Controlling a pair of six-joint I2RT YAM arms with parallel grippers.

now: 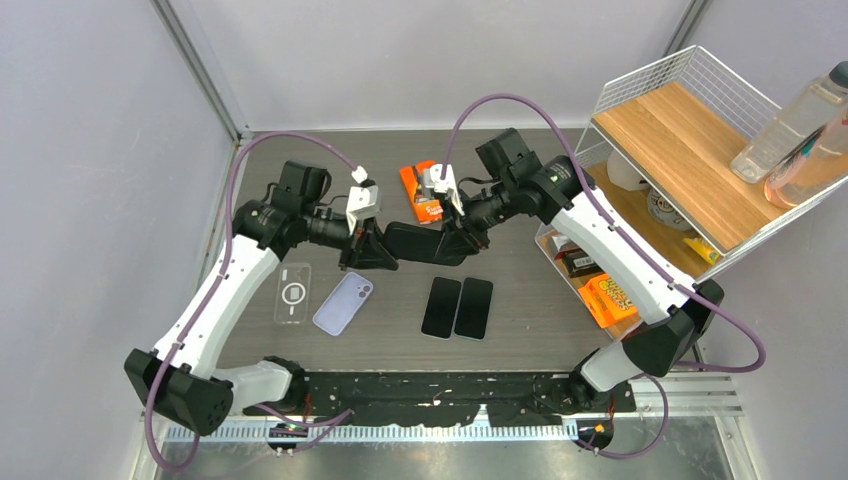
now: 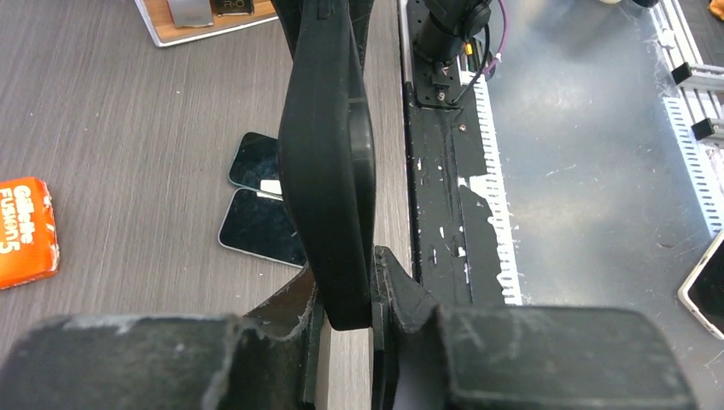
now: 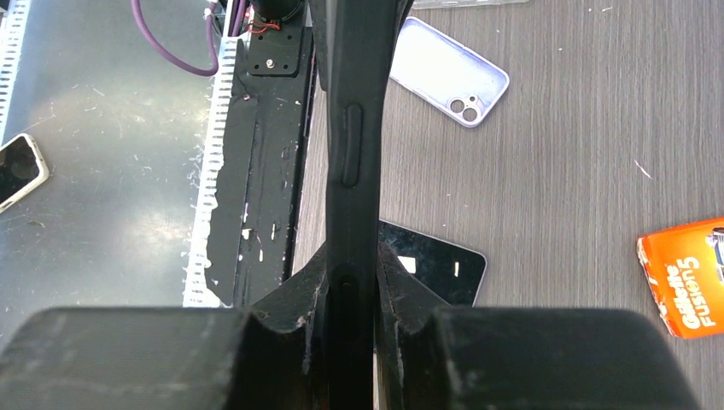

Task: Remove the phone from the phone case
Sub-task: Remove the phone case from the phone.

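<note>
Mid-frame, the left fingers (image 2: 294, 314) are closed on one end of the black phone case (image 1: 420, 243). The right fingers (image 3: 405, 295) clamp the other

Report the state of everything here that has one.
black phone case, lifted off the table, held at both ends.
left gripper, fingers shut on black phone case.
right gripper, fingers shut on black phone case.
two bare phones, flat, screens dark.
clear case, empty, flat.

The phone case (image 1: 418, 243) is matte black and the table (image 1: 540, 300) grey wood-grain. Near left lie a lilac case (image 1: 343, 303) and a clear case (image 1: 293, 294). The two phones (image 1: 441, 306) are glossy black, and the far pack (image 1: 421, 192) is orange.
</note>
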